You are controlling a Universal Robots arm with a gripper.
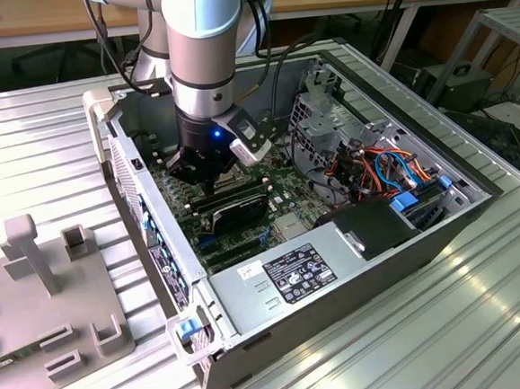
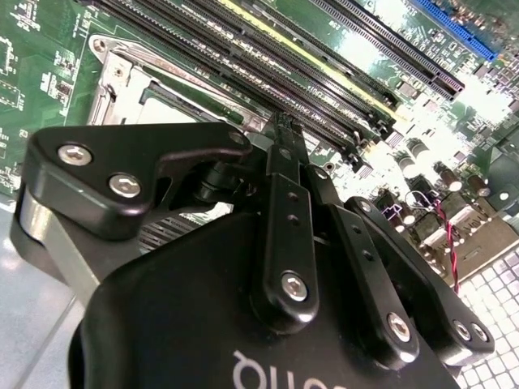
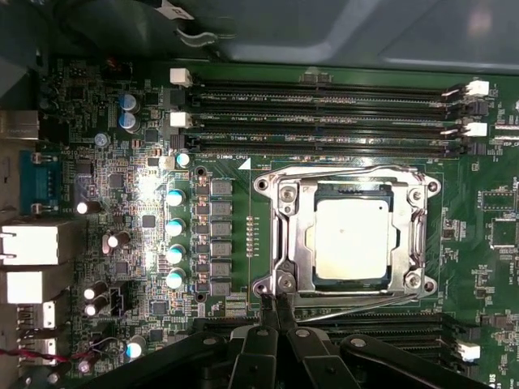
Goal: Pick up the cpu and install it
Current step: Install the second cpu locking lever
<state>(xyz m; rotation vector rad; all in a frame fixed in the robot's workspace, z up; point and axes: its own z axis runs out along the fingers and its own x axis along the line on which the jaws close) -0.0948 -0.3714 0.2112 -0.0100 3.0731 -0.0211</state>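
— Though easy to miss among the boards, look at the cpu (image 3: 351,239): lying flat inside the socket frame (image 3: 285,235), silver top up.
— Seated, then. And the gripper (image 3: 272,301)?
— Pinched fully together, holding nothing. Tips right at one corner of the socket frame, beside its screw; touching or just clear, cannot tell.
— Step in hand?
— Probably the tail end of installing: chip in place, frame down around it. Latched or not, impossible to say.
— Demands of the next move?
— Judging by that tight corner: small, slow travel, with no scraping across the socket frame and no knocking of the chip within it.
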